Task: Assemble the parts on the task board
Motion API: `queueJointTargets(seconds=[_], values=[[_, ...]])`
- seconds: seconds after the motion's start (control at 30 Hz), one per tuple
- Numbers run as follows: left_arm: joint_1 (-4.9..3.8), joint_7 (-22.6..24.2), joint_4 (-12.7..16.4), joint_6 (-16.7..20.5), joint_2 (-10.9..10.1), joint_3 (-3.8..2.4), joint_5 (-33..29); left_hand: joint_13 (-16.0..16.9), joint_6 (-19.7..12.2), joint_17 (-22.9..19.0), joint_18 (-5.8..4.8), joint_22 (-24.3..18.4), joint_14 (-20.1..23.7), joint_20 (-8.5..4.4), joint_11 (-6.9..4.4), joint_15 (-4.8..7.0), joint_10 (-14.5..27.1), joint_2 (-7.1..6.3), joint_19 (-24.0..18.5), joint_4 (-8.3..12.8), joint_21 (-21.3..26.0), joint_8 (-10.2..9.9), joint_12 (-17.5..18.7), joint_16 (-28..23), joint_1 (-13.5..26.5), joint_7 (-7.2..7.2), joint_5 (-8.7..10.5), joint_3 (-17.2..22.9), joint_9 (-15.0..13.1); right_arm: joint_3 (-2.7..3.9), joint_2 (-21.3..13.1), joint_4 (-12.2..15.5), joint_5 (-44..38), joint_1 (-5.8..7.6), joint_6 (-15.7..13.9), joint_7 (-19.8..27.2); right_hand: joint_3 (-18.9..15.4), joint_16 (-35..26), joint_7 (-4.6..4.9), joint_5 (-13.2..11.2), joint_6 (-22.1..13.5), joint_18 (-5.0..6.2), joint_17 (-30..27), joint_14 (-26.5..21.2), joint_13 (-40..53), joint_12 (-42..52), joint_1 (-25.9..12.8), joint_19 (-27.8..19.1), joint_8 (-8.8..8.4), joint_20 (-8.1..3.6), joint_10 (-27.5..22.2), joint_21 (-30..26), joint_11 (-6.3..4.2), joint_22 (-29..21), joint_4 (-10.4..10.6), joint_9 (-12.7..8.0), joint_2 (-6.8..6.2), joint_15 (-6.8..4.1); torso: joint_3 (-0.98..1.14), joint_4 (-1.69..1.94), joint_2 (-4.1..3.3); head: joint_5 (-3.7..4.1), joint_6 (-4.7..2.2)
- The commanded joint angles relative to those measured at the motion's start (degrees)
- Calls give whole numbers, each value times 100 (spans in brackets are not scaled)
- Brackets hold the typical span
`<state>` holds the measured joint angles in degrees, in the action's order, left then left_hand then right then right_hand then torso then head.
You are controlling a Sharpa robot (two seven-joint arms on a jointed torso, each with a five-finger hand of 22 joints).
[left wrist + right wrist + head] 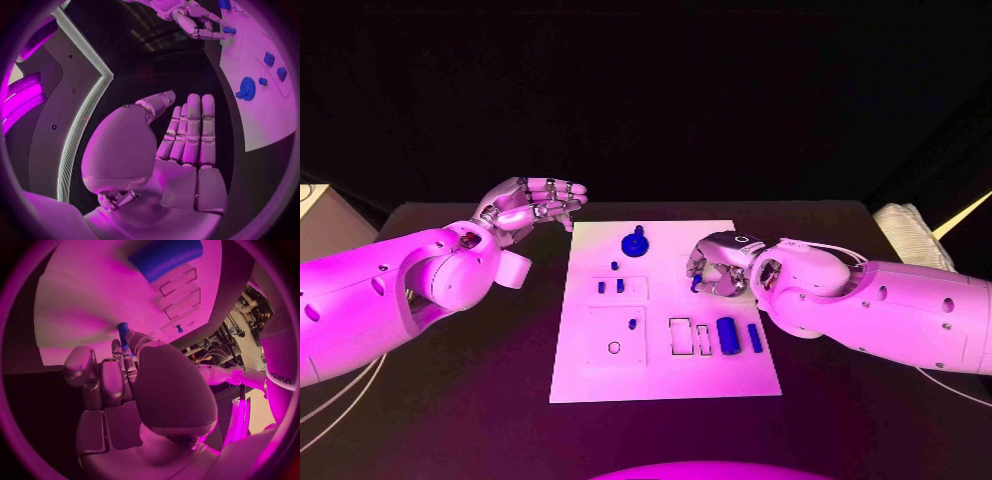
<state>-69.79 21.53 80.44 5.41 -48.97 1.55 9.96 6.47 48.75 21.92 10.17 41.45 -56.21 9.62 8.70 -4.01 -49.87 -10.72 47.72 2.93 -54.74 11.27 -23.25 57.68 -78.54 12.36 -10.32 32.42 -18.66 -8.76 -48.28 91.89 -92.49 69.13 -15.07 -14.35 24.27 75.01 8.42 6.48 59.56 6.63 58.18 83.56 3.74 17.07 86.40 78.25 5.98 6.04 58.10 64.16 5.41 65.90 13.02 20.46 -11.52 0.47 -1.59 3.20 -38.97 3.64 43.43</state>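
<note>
The white task board (733,380) lies in the middle of the black table. My right hand (721,265) hovers over the board's right middle and pinches a small blue peg (697,284) at its fingertips; the same peg (123,334) pokes out beyond the fingers (115,370) in the right wrist view. My left hand (531,205) hangs off the board's far left corner, fingers stretched out (190,132), holding nothing. A round blue part (635,243) sits at the board's far end. Two short blue pegs (610,286) stand in the left panel.
A thick blue cylinder (728,330) and a slim blue bar (754,337) lie on the board's right side, next to two rectangular slots (681,335). A small blue stud (633,323) and an oval hole (615,347) mark the near left panel. Pale cloth (913,232) lies far right.
</note>
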Motion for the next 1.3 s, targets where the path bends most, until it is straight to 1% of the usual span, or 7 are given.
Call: queueJointTargets(seconds=[0.03,0.3,0.47,0.7,0.87,1.03,1.3], values=[[-3,33,12,-69,9,-4,-15,-9,-23,-8,37,8,8,4,13,-28,41,35,-1,37,-22,18,-37,-22,-19,-12,-25,12,-2,-2,4,4,-96,-6,-90,31,228,70,-23,-44,112,-98,98,63,18,10,-77,83,63,-18,210,103,-44,109,-27,24,-34,-28,-4,4,0,10,2],[-3,32,12,-62,8,-4,-15,-11,-20,-9,37,10,10,4,14,-28,43,38,-2,36,-24,21,-38,-24,-17,-11,-25,14,-3,-3,1,24,-93,-13,-139,-53,716,118,-134,-323,369,-157,167,79,83,60,-202,214,245,-125,786,398,-200,416,-288,165,119,-152,-8,8,-2,16,7],[-3,34,14,-51,7,-4,-15,-12,-18,-10,37,10,11,5,15,-29,46,41,-3,34,-25,24,-38,-25,-16,-10,-25,14,-3,-4,-4,40,-143,-19,-170,-129,862,127,-186,-330,505,-181,189,85,139,55,-259,261,386,-175,1047,512,-275,541,-526,304,160,-219,-7,4,-1,7,14],[-3,38,12,-48,9,-4,-15,-13,-15,-10,37,11,13,5,16,-30,49,42,-3,34,-26,26,-38,-27,-16,-10,-25,16,-4,-4,-33,135,-155,-27,-406,-154,1037,135,-182,-350,508,-193,209,91,215,4,-279,278,477,-215,1222,571,-309,622,-874,459,154,-254,-4,8,1,-41,17],[-3,35,0,-46,19,-4,-16,-18,1,-13,36,14,23,6,17,-32,57,46,-7,33,-29,39,-37,-34,-14,-11,-26,18,-8,3,-104,348,-115,-12,-565,-117,1065,146,-178,-357,509,-201,234,95,230,-4,-286,288,488,-218,1237,604,-308,657,-924,479,148,-255,0,15,-1,-87,20],[-3,20,-32,-28,30,-4,-103,-22,10,-15,34,16,39,10,19,-37,61,45,-18,28,-27,48,-40,-42,-4,-10,-24,16,-10,16,-172,619,-102,41,-777,-84,1099,165,-179,-347,517,-220,268,105,248,-10,-311,327,502,-220,1264,692,-310,740,-967,503,152,-256,-6,0,6,-186,18],[-3,16,-73,-30,66,-4,-157,-22,11,-16,33,16,41,10,19,-37,61,46,-19,28,-27,49,-40,-42,-4,-10,-25,17,-11,36,-168,1156,-92,85,-1053,33,1131,172,-179,-345,520,-232,275,111,263,-20,-334,352,512,-223,1282,748,-311,793,-1010,523,146,-259,4,11,-9,-497,34]])
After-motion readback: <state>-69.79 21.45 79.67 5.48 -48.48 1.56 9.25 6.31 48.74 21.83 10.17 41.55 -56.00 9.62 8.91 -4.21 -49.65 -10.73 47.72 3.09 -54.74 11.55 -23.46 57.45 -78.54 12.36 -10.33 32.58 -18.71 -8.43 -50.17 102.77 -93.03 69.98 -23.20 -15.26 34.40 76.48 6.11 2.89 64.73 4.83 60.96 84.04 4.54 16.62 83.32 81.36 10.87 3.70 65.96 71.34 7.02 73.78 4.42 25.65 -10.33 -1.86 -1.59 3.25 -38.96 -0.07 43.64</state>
